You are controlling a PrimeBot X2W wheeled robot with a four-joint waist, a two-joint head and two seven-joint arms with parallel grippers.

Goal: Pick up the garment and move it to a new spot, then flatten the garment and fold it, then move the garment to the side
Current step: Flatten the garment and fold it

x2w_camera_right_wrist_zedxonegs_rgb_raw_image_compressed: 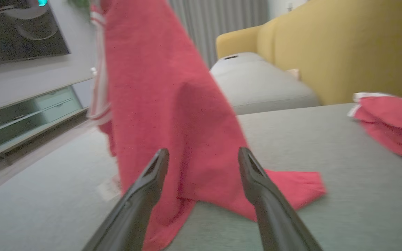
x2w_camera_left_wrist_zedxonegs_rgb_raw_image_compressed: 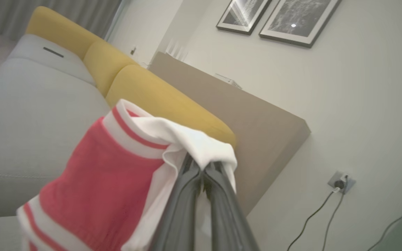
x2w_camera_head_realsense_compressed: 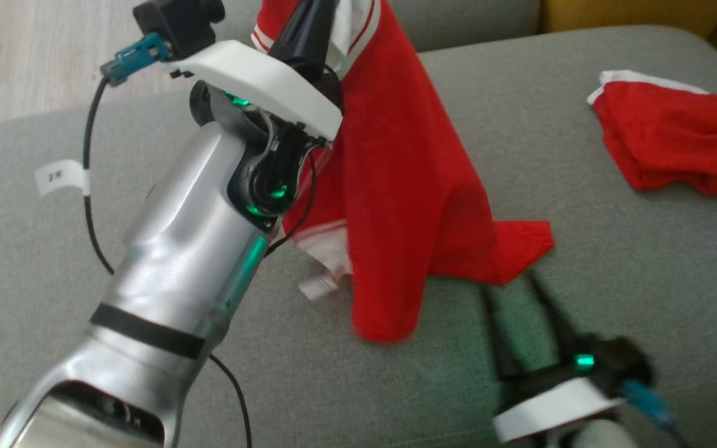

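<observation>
A red garment (x2w_camera_head_realsense_compressed: 408,186) with white striped trim hangs from my left gripper (x2w_camera_head_realsense_compressed: 318,9), which is raised at the top of the head view and shut on its white collar (x2w_camera_left_wrist_zedxonegs_rgb_raw_image_compressed: 194,146). The cloth drapes down, and its lower end and one corner rest on the grey cushion (x2w_camera_head_realsense_compressed: 613,261). My right gripper (x2w_camera_head_realsense_compressed: 513,289) stands open low on the cushion, its fingers (x2w_camera_right_wrist_zedxonegs_rgb_raw_image_compressed: 152,174) pointing at the hanging garment's (x2w_camera_right_wrist_zedxonegs_rgb_raw_image_compressed: 173,104) lower part, with nothing between them.
A second red garment (x2w_camera_head_realsense_compressed: 675,140) with a white edge lies folded at the cushion's far right. A yellow sofa back (x2w_camera_right_wrist_zedxonegs_rgb_raw_image_compressed: 343,45) rises behind it. My left forearm (x2w_camera_head_realsense_compressed: 178,249) and its cable cross the left side. A low TV cabinet (x2w_camera_right_wrist_zedxonegs_rgb_raw_image_compressed: 23,115) stands beyond the floor.
</observation>
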